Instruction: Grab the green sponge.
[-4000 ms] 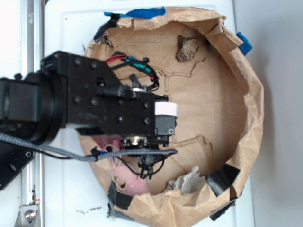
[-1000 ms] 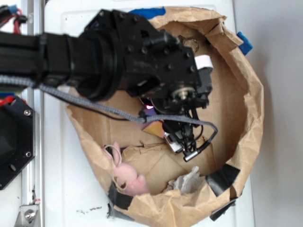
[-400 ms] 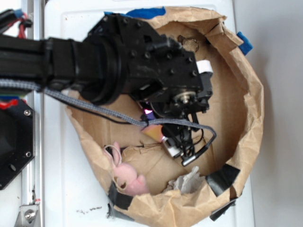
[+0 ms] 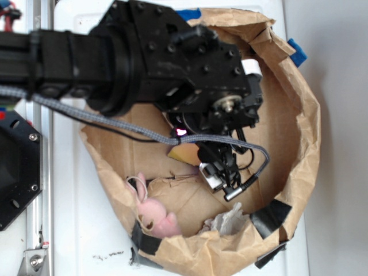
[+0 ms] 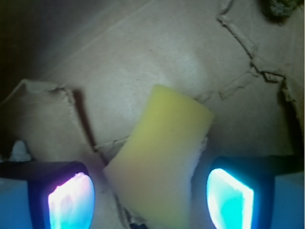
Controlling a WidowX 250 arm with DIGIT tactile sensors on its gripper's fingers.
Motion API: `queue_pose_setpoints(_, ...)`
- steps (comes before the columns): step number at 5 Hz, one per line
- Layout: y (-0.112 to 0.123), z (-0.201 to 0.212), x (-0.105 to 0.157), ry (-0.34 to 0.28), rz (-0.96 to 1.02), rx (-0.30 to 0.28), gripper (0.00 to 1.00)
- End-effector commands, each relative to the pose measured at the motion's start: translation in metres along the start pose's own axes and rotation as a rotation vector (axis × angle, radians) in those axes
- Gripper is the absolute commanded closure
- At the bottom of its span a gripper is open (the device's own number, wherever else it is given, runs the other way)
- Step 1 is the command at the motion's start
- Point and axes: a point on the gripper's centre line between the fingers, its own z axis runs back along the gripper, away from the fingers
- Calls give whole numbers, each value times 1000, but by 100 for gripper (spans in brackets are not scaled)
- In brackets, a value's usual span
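Note:
The green sponge [image 5: 162, 157] is a pale yellow foam wedge lying on the brown paper floor, tilted. It fills the space between my two glowing fingers. My gripper [image 5: 151, 200] is open, and a gap shows between the sponge and each pad, wider on the left. In the exterior view the black arm covers the middle of the paper bowl. Only a corner of the sponge [image 4: 184, 153] peeks out under the gripper [image 4: 196, 162].
A crumpled brown paper bowl [image 4: 307, 132] walls in the whole area. A pink plush bunny [image 4: 155, 217] lies at its lower left and a white paper wad [image 4: 227, 221] at the bottom. A brown lump [image 5: 281, 8] sits at the wrist view's top right.
The arm has swung from the bowl's left side to its middle, covering the brown lump. Over the last second it shifted slightly toward the top of the exterior view.

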Motion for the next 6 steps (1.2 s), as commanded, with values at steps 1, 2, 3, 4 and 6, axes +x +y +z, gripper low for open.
queue_pose_setpoints(1,-10,14,10,-104,12,-12,0)
queue_pose_setpoints(2,-11,10,13,-111,36,-4,0)
queue_pose_setpoints(3,-10,5,18,-99,59,7,0)
queue_pose_setpoints(4,-11,0,19,-88,78,16,0)
queue_pose_setpoints(6,-16,-28,15,-103,52,116,0)
